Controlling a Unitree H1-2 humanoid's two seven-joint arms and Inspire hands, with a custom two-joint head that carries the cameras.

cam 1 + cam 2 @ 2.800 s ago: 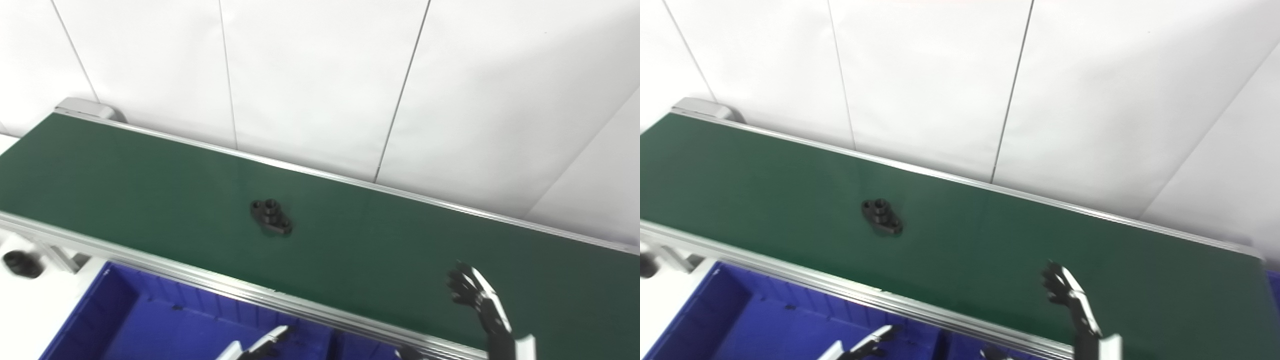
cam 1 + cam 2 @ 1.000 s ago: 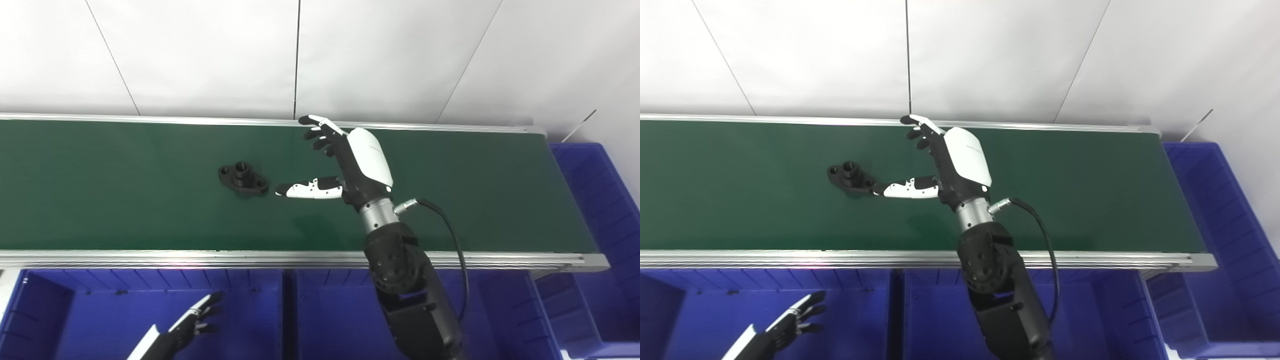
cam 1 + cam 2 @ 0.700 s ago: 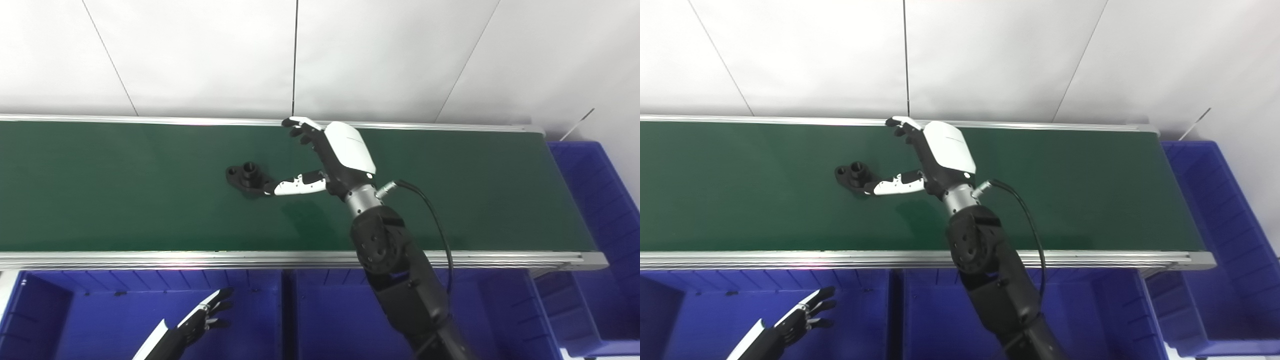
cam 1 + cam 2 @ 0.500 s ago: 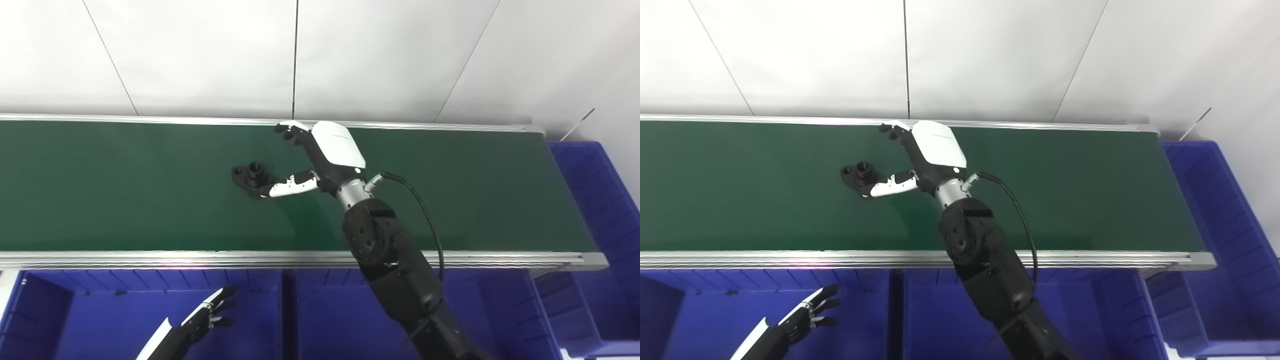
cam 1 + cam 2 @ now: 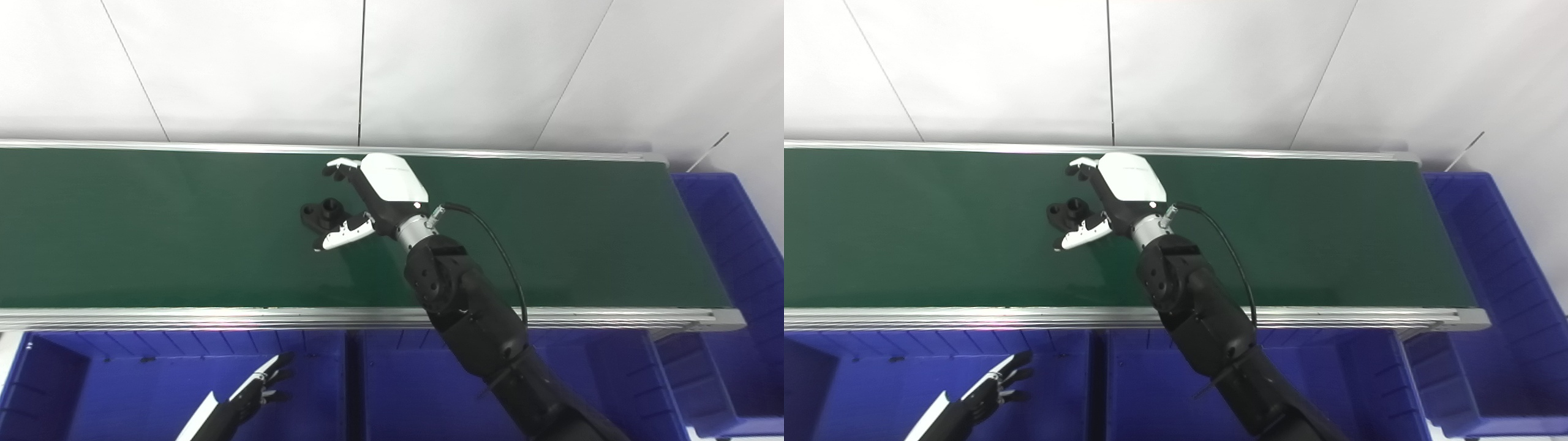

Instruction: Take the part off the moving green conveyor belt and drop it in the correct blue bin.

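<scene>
A small black flanged part (image 5: 321, 214) with a raised round hub lies on the green conveyor belt (image 5: 153, 233), near its middle. My right hand (image 5: 367, 196) reaches over the belt and is open around the part, fingers curled past its far side, the white thumb in front of it; the part's right end is hidden behind the thumb. I cannot tell whether the hand touches it. My left hand (image 5: 257, 392) hangs low over the blue bin (image 5: 110, 392) at the bottom left, open and holding nothing.
A row of blue bins runs along the belt's near side, one of them (image 5: 404, 392) under my right arm. Another blue bin (image 5: 729, 245) stands off the belt's right end. Aluminium rails edge the belt; a white panelled wall stands behind it.
The part has ridden the belt rightward. My right hand moved left to meet it and curled around it. My left hand shifted slightly right. The camera swung early on.
</scene>
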